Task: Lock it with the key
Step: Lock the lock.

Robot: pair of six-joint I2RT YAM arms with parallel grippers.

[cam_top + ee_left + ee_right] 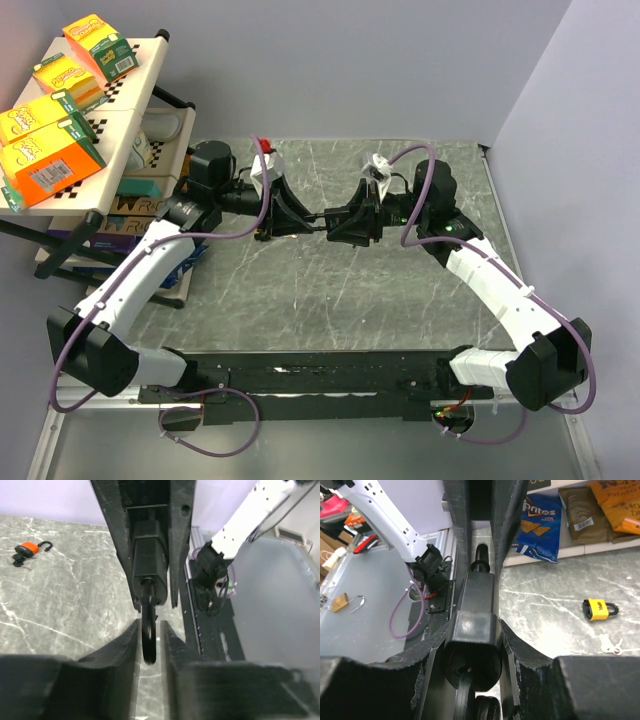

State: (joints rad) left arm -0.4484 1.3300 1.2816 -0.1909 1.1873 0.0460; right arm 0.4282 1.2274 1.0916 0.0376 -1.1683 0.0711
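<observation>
Right gripper (476, 630) is clamping black padlock (475, 600) body above table (330, 300) | left gripper (149, 645) is straddling shackle (149, 630) narrowly, contact unclear | shackle seating unclear, key hidden; locking is looking unfinished

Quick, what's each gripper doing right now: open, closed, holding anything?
Left gripper: jaws around the shackle; cannot tell whether it grips.
Right gripper: closed on the padlock.

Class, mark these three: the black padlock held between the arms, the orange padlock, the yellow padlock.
black padlock (477, 605): right wrist view, flat face of its body.
orange padlock (27, 548): left wrist view, its orange body.
yellow padlock (596, 609): right wrist view, its yellow body.
</observation>
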